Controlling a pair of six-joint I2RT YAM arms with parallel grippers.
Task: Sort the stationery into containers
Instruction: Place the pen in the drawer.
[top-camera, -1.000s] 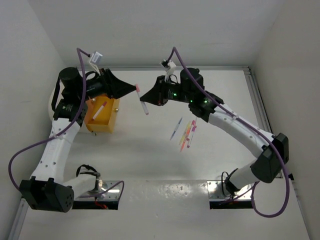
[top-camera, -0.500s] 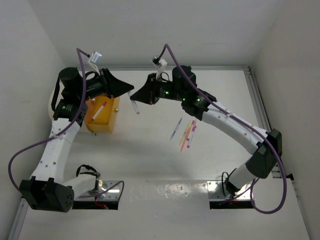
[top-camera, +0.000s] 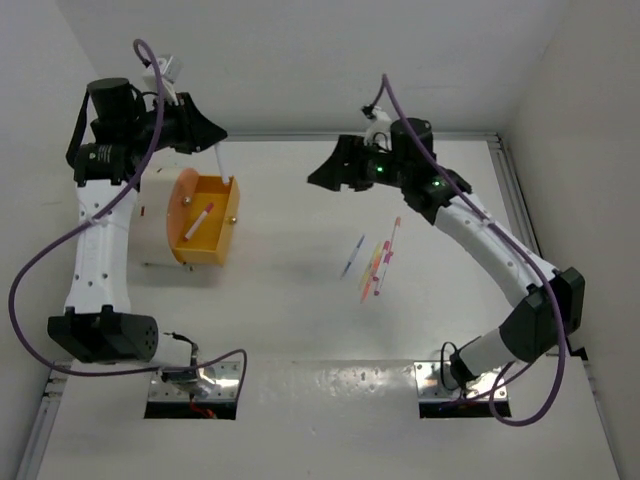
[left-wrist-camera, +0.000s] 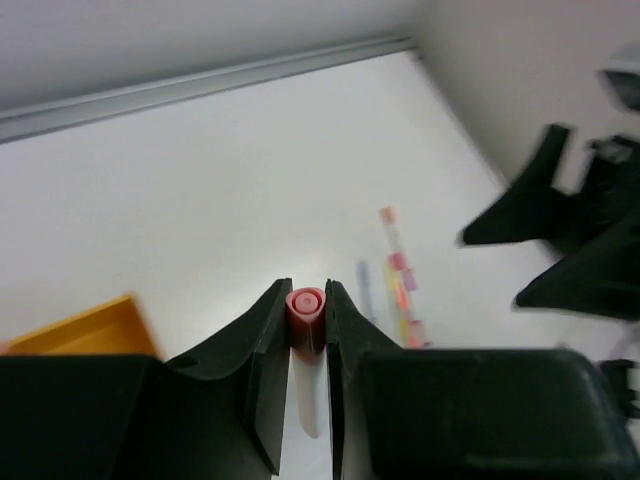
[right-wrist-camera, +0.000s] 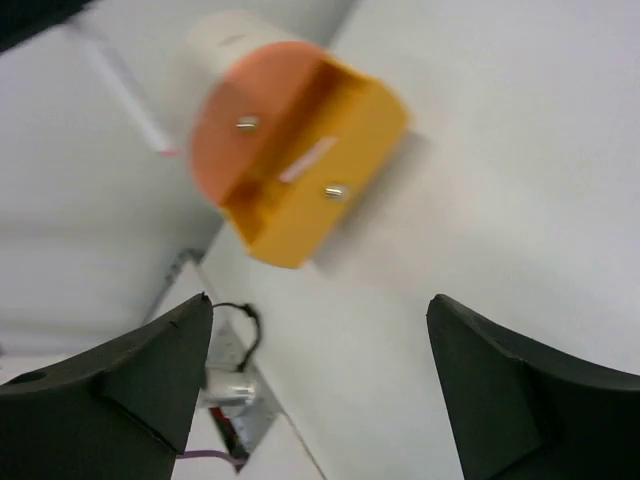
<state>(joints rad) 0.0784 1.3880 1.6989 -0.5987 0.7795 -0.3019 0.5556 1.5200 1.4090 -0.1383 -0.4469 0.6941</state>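
My left gripper (top-camera: 216, 138) is raised above the back left of the table, shut on a white pen with a pink cap (left-wrist-camera: 306, 318); the pen (top-camera: 219, 158) hangs down from the jaws. Below it the orange bin (top-camera: 226, 222) on the white drum (top-camera: 153, 228) holds one pink-white pen (top-camera: 200, 220). My right gripper (top-camera: 318, 176) hovers over the table's middle back, open with nothing between its fingers (right-wrist-camera: 320, 302). Several thin pens (top-camera: 375, 256) lie together on the table, right of centre, including a blue one (top-camera: 352, 256).
The drum's round orange face (right-wrist-camera: 222, 150) and the bin (right-wrist-camera: 330, 130) show in the right wrist view. A metal rail (top-camera: 505, 180) runs along the table's right edge. Walls close in the back and both sides. Arm base plates (top-camera: 195, 385) sit at the near edge.
The right gripper let go of the pink-capped pen and drew back to the right, open. The left gripper shut on that pen and lifted it up and to the left, above the bin.
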